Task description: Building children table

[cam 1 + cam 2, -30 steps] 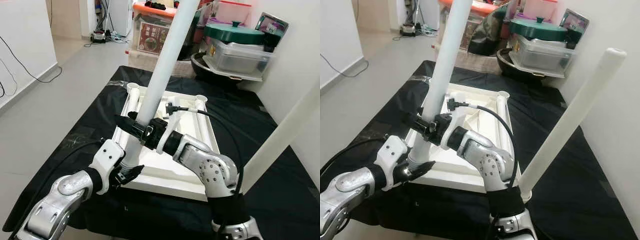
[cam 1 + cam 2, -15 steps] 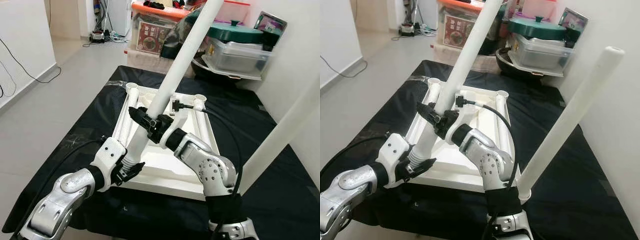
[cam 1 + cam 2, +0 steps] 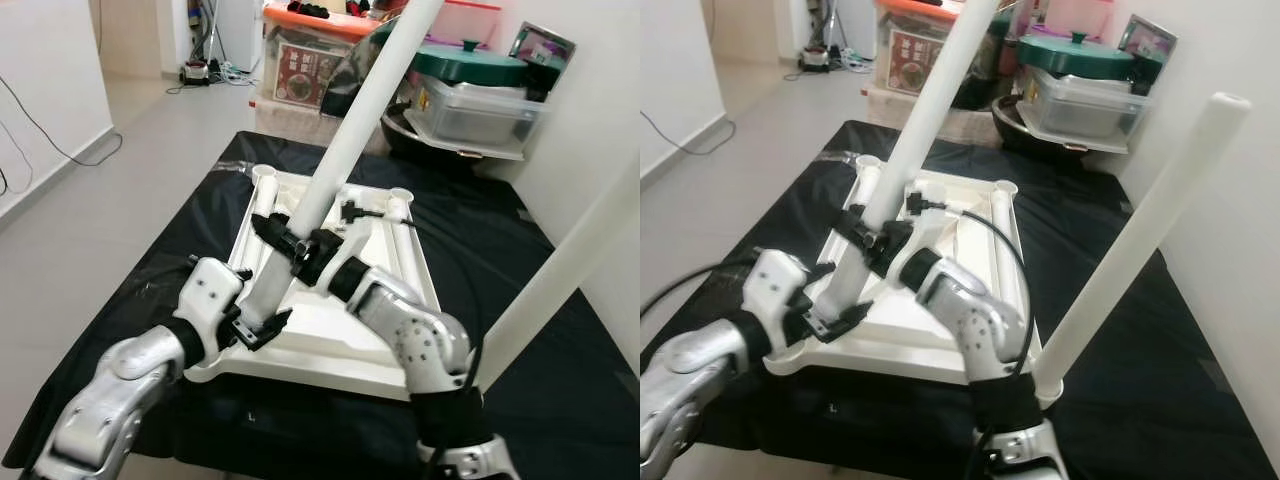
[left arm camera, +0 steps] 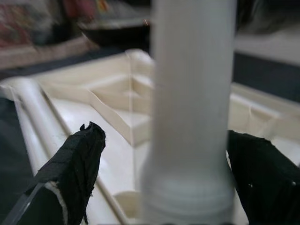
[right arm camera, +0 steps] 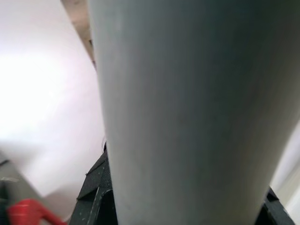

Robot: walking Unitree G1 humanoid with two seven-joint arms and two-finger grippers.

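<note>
Left eye view, operator: your long white cylindrical table leg [image 3: 345,150] stands tilted, its lower end at the near left corner of the upturned white plastic tabletop [image 3: 360,330], which lies on the black cloth-covered platform [image 3: 500,260]. Your left gripper [image 3: 255,325] sits at the leg's base, fingers [image 4: 77,164] set apart on either side of it without touching. Your right gripper [image 3: 295,245] is clamped around the leg higher up. A second white leg [image 3: 1140,235] rises tilted from the near right corner. Beyond the platform you have a green-lidded pot [image 3: 465,65] on clear plastic storage boxes [image 3: 480,110].
</note>
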